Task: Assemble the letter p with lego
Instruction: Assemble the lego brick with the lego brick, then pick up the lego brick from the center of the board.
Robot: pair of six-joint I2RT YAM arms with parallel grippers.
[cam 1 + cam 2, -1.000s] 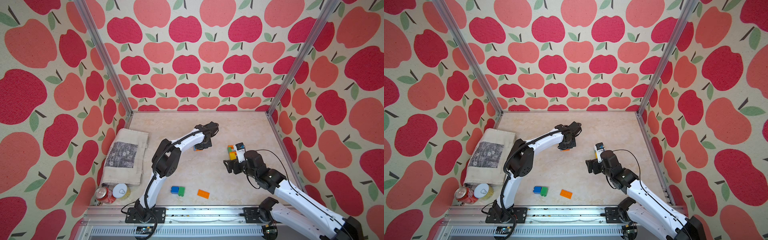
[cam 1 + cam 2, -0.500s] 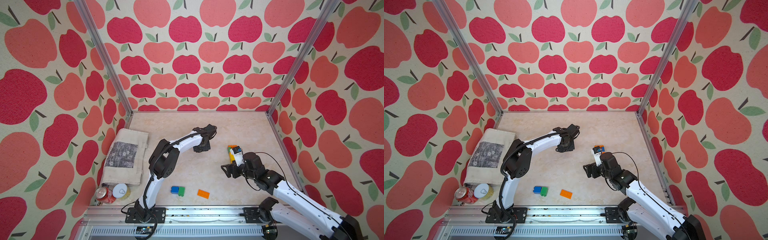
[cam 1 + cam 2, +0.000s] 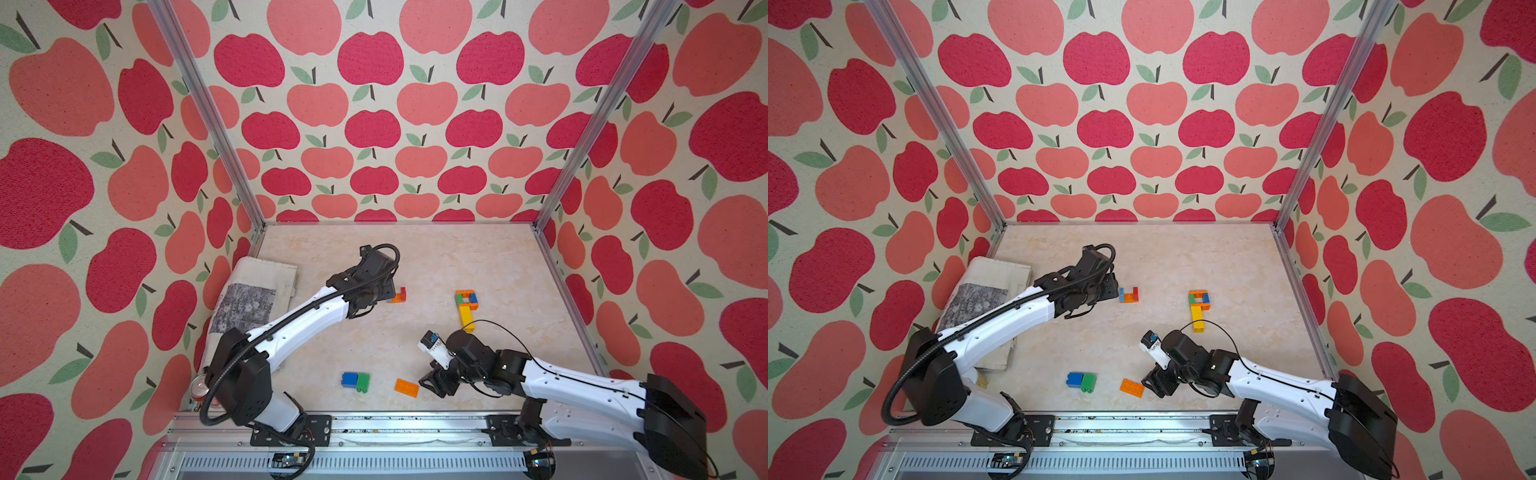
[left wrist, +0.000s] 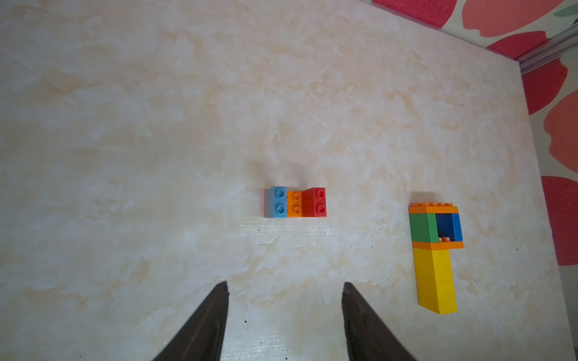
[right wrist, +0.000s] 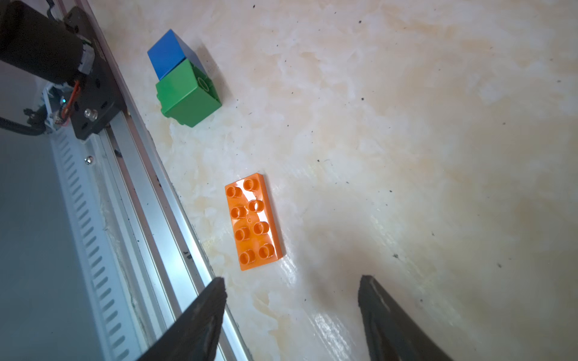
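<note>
Because my right gripper (image 3: 430, 381) sits low in the middle of both top views, the flat orange brick (image 3: 407, 387) is the lego piece it can reach first. That brick lies on the table (image 3: 457, 257) just to the left of the gripper, near but not touching.

From the right wrist camera, its long side points away from the fingers and it sits a bit nearer 1 finger than the other. So I think the fingers would close across its short side. My right gripper is partly open and holds nothing.

My left gripper (image 4: 283, 286) is well apart from the brick, up in the middle of the frame by a little light blue, orange and red piece (image 4: 295, 202). It is open too, with nothing in it.

The orange brick is thin and shiny, with 8 round bumps in 2 rows of 4. The P shape (image 3: 466, 305), made of orange, green, blue and yellow, lies right of the middle, well apart from it.
</note>
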